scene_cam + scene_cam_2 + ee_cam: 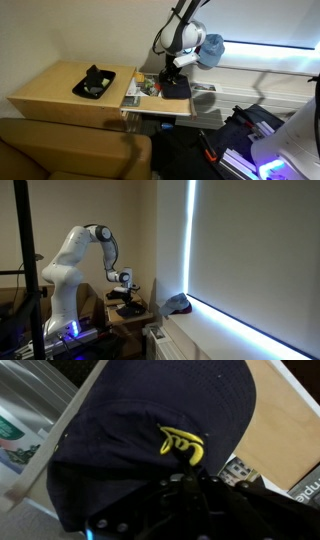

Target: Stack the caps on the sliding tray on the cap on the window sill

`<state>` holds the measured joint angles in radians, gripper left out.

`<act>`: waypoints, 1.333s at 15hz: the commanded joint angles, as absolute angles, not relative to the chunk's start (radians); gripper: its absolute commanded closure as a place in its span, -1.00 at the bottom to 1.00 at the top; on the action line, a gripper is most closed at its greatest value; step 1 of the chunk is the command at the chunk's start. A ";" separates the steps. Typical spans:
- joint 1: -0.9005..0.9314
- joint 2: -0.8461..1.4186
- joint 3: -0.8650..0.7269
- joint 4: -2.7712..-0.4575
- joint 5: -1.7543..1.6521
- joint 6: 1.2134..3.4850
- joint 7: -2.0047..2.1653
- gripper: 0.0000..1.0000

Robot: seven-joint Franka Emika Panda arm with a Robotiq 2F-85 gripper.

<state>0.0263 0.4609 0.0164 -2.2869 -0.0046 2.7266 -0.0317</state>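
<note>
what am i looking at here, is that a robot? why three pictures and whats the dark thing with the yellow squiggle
Yes, it is a robot. The white jointed machine is a robot arm, and at its end is a hand for picking things up.

Two of the pictures come from cameras standing in the room, each looking from a different place. The third comes from a camera on the arm's wrist, looking down past the hand.

The dark thing is a dark blue cap with a yellow logo. It lies on a pull-out tray next to some papers, with the hand right above it. The hand has gripped it.

A pale blue cap sits on the window sill. A black object lies on the wooden desk.
</note>
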 commanded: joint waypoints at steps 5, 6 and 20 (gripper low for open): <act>0.019 0.044 -0.134 -2.423 -0.218 2.463 0.119 0.97; 0.001 -0.006 -0.144 -2.430 -0.247 2.432 0.130 0.97; -0.216 0.044 -0.211 -2.295 -0.493 2.719 0.190 0.97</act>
